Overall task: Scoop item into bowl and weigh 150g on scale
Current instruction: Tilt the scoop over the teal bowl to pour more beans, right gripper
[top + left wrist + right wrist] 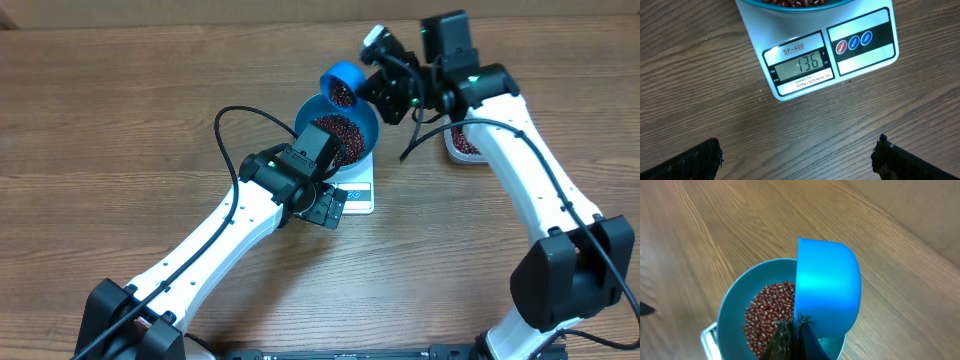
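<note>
The beans (338, 132) lay heaped in the blue bowl (374, 128). The bowl sat on the white scale (805, 65) about mid-bench, nearer the far edge, and the display read 136. My right jaws were clamped on the small blue scoop (830, 290), tipped over the bowl's far rim with beans in it. My left jaws stood wide apart and empty over bare wood just off the scale's near edge. A clear tub (466, 143) of beans sat beyond the bowl toward the right edge, under my right arm. The wooden bench (120, 120) ran bare out to the left edge.
</note>
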You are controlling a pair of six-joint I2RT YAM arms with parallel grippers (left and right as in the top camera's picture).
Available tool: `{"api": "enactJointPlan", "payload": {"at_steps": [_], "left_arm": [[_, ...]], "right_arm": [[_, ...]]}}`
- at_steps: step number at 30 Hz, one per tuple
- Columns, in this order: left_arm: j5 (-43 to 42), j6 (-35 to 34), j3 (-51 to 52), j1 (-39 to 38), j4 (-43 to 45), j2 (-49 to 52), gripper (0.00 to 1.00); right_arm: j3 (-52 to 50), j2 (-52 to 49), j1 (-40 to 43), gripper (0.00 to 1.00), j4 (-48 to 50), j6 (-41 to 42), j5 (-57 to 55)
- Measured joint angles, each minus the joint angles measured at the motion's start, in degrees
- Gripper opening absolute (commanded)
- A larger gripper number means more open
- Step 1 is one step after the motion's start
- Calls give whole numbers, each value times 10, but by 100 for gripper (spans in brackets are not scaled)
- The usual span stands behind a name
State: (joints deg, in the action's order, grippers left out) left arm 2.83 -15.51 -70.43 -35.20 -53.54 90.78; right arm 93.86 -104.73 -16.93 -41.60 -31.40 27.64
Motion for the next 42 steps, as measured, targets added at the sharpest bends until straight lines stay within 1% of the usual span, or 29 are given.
{"api": "enactJointPlan", "payload": {"at_steps": [4,7,16,24,34,42], "left_arm": [[0,0,0,0,0,0,99],[0,0,0,0,0,0,100],[0,0,0,0,0,0,100],[0,0,0,0,0,0,100],[0,0,0,0,0,0,100],[0,0,0,0,0,0,100]], "right_arm": [[0,0,-22,4,0,-16,-42],[0,0,-23,4,0,-16,-59],[0,0,-22,4,-7,-5,-70],[0,0,-22,4,-4,49,-70],[0,0,4,4,-5,119,-16],[0,0,28,4,-14,145,31]]}}
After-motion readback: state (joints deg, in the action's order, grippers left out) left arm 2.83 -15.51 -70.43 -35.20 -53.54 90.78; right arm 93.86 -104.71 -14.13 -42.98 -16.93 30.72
